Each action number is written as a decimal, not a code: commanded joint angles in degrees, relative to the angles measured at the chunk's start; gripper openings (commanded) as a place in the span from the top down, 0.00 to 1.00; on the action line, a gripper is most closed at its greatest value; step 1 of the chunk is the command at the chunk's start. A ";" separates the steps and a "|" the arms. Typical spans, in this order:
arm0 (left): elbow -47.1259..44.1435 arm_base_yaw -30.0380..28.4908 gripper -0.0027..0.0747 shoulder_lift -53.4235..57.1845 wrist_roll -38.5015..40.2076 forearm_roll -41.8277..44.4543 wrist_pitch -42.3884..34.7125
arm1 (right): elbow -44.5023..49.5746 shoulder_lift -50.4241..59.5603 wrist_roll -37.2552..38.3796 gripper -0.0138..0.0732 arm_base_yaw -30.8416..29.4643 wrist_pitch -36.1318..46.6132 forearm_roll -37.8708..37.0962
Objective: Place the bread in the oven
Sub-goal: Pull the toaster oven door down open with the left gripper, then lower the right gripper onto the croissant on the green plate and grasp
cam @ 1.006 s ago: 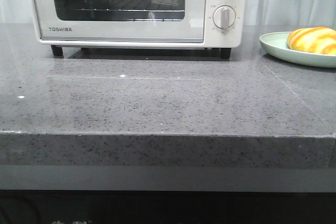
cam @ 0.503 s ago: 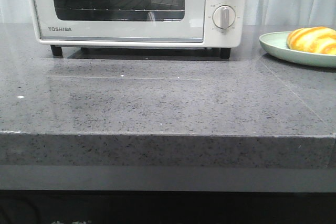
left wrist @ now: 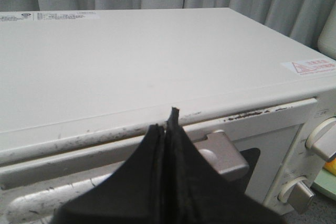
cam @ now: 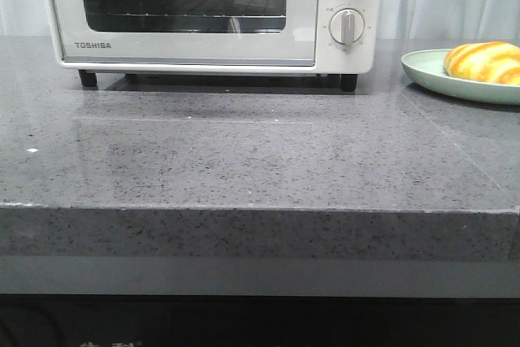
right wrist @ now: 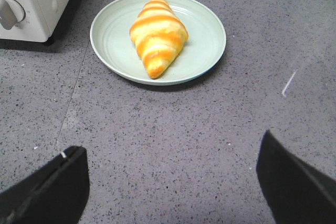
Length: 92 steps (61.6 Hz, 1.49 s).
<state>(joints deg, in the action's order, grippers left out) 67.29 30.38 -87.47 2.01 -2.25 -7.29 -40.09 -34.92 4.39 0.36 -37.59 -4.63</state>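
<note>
Reflections in the glass window of the white Toshiba countertop toaster oven [cam: 211,10] are the only thing that changes: one second ago a grey shape shows in the glass and a small bright spot lies on the grey speckled stone table [cam: 244,160] in front of the door, and now both are gone. I judge that this comes from the left arm moving above the oven, outside the front view. The oven itself, the pale green round plate [cam: 431,75] and the bread do not shift.

The left end effector [left wrist: 168,129] has its black fingers pressed together, holding nothing. It hangs over the front top edge of the oven, just above the silver door handle [left wrist: 220,156]. The door is shut, so I judge that opening it is the step in hand, and the fingers need not part to pull the handle.

The glossy golden-yellow striped bread roll [right wrist: 156,34] lies on the plate near the far right corner of the table, beside the right side of the oven. The right end effector [right wrist: 170,182] is spread wide and empty, above the bare table near the plate, not touching the bread. The task is at its beginning.
</note>
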 commanded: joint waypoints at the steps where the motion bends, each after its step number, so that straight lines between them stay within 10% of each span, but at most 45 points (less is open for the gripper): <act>1: 1.94 0.49 0.99 1.95 -0.04 -0.16 -0.47 | -1.60 -0.46 -0.33 0.09 -0.33 4.00 -0.74; 54: 1.61 3.25 0.99 23.97 0.54 1.33 50.65 | -1.60 -0.46 -0.33 0.09 -0.33 3.98 -0.74; 92: -14.83 3.25 0.99 46.76 6.60 8.29 51.56 | -12.78 -14.43 0.83 0.09 -0.36 -4.23 -0.74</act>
<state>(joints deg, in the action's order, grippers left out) 51.24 33.46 -41.13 8.08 5.64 48.29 -47.81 -45.33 5.07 0.36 -43.06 -4.63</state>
